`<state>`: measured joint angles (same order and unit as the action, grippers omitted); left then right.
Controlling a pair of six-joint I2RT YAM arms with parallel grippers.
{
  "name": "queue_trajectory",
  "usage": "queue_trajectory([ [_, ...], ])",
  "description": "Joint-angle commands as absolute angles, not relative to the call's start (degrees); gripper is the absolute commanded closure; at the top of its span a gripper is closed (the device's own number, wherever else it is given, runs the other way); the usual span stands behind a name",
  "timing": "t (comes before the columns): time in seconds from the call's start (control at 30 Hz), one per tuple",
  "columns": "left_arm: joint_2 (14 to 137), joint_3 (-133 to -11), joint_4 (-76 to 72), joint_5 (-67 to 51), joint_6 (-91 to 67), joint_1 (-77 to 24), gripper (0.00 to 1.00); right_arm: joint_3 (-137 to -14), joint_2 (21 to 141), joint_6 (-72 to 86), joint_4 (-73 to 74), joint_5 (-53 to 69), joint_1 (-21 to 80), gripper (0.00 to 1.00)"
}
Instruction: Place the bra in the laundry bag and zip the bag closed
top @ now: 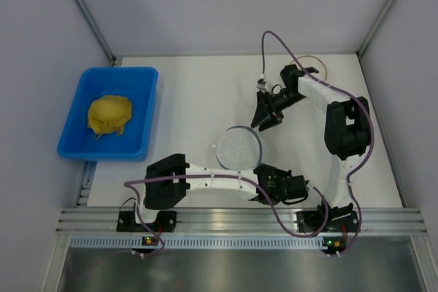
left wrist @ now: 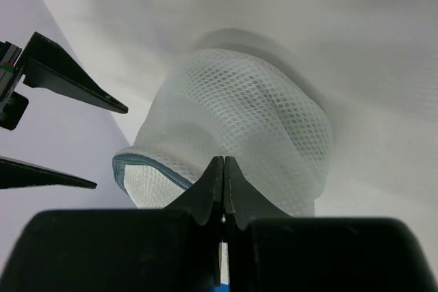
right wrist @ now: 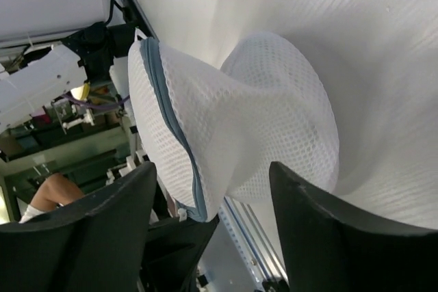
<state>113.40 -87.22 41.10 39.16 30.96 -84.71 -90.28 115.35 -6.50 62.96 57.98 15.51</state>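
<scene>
One light, floppy mesh laundry bag point(top: 239, 147) | left gripper point(left wrist: 224, 169) pinched on its edge, holding it up | right gripper point(top: 265, 120) spread, empty | best hold, I'd say: the firmer zipper rim point(right wrist: 163, 111)

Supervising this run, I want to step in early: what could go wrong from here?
1. The left gripper pinches just the edge of the laundry bag; a tug could pull it free.
2. The right gripper, jaws open around the bag, may close on fabric rather than the zipper.
3. The bra lies in the blue bin; zipping might shut it out.
</scene>
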Motion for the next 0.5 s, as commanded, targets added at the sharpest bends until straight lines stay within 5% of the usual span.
queue_trajectory([
  [0.0,112.15,-91.04,39.46,38.85,30.23,-83.24,1.00,-90.01,109.08,-10.01,64.50,56.26,13.80,0.31],
  [0.47,113.91,-94.39,37.18,39.29,33.22,-81.21,1.00,-75.68,105.82,-12.04,62.06,57.04,16.78,0.31],
])
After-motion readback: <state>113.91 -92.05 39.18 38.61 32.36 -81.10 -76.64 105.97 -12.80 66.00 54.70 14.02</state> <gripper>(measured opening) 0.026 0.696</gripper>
